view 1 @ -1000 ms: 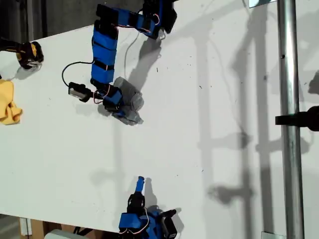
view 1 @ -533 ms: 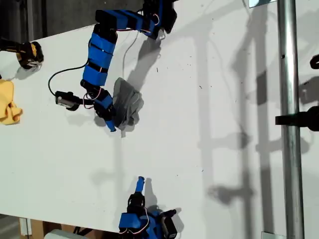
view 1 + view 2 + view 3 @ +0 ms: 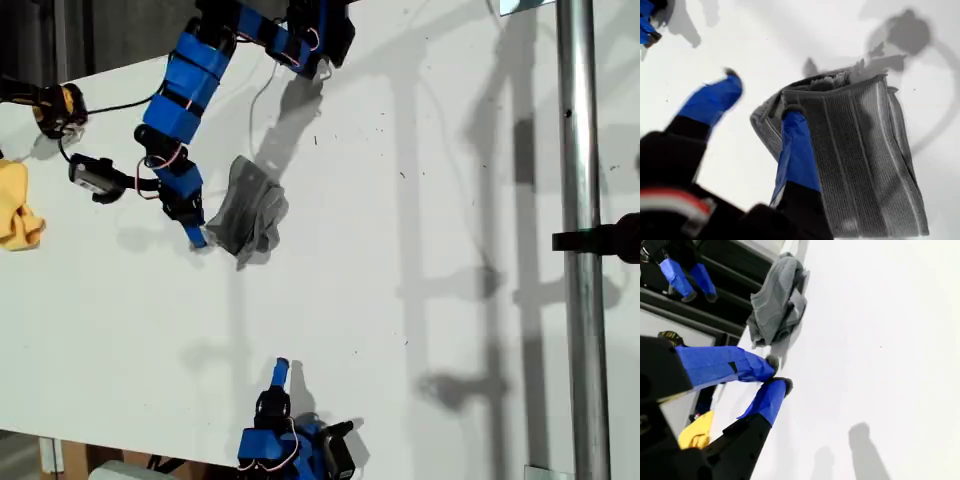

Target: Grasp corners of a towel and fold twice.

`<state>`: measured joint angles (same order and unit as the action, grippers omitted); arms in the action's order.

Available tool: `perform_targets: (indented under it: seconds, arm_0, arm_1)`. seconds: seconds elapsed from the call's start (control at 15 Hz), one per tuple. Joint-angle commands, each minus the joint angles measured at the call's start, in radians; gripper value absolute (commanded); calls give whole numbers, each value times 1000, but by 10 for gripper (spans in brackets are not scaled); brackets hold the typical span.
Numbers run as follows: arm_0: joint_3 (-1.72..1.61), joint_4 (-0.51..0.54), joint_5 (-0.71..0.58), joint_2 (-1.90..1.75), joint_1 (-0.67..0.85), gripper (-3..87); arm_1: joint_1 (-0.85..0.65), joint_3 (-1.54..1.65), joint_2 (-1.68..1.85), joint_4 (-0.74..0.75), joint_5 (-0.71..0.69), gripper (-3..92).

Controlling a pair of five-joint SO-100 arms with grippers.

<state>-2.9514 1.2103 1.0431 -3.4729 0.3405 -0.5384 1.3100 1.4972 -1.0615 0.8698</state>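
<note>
Towel shows pale stripes, no legible writing.

**Count of things on the white table**

One grey cloth with thin pale stripes, the towel, lies crumpled on the one white tabletop. One small yellow cloth sits at the exterior view's left edge. Two blue robot arms are present, with two grippers: the first gripper and the second gripper. One upright metal pole stands at the exterior view's right.

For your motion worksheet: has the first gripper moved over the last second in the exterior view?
Yes. My first gripper moved toward the exterior view's left, away from the steel pole, off the towel.
</note>
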Motion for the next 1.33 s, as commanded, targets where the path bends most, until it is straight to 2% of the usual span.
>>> perform_targets:
  seconds: [0.0,0.2,0.4,0.53,0.6,0.73,0.87,1.07,1.13,1.2,1.27]
  arm_0:
    - [55,-18,-37,-8,-6,-26]
    - [46,-25,-51,-8,-17,-26]
    - [25,-48,-63,-8,-25,-26]
    - [-2,-37,-20,-8,-12,-25]
    - [-25,-64,-8,-8,-15,-25]
    - [-66,-104,40,-8,-25,-25]
    - [-106,-118,83,-8,-29,-25]
    - [-143,-103,133,-8,-46,-24]
    - [-169,-92,146,-8,-54,-21]
    - [-169,-41,167,-6,-87,-21]
    - [-169,-40,252,-6,-124,-21]
  arm_1:
    - [-11,67,291,-132,18,9]
    - [72,457,686,-195,152,-1]
    - [224,902,968,-183,405,-1]
    - [353,1203,1189,-114,584,-1]
    - [414,1331,1325,-117,673,-1]
    - [485,1466,1565,-241,778,-1]
    - [499,1578,1799,-337,782,-1]
    - [508,1594,1782,-330,781,-1]
    - [509,1591,1784,-336,758,31]
    - [511,1592,1784,-342,729,12]
    - [522,1586,1784,-353,692,29]
